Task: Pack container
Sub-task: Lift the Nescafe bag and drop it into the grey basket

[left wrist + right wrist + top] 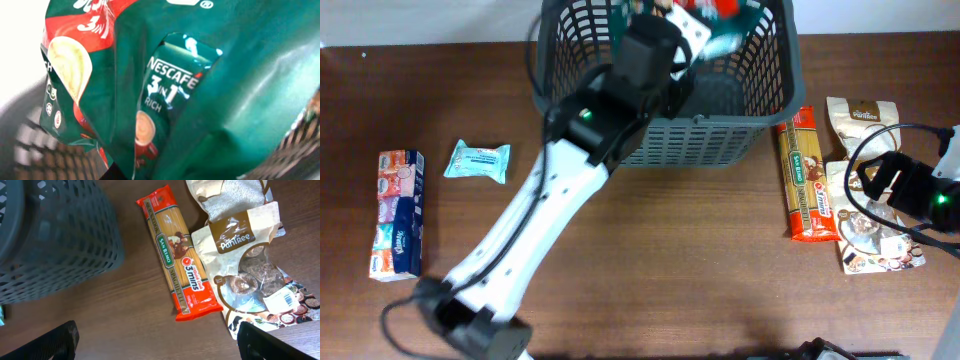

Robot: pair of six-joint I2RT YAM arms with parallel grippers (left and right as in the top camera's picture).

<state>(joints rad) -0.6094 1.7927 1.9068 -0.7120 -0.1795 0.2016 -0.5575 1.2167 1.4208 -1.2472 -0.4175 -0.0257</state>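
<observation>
Hanging inside basket's [720, 142] far right: coffee pack [200, 100], held in left gripper [678, 38]; jaws nearly closed on it. Right gripper [157, 349] jaws wide apart, nearest spaghetti [177, 265], long axis near-far.

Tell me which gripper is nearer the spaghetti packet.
Right. The right gripper hovers over the pouches just beside the spaghetti packet; the left gripper is inside the basket, farther away.

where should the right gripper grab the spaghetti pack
Mid-length, pinching across its narrow width, straight down from above. The spaghetti pack lies flat on the table, long and slim. Pouches crowd one long edge, so the right gripper needs careful centring there.
</observation>
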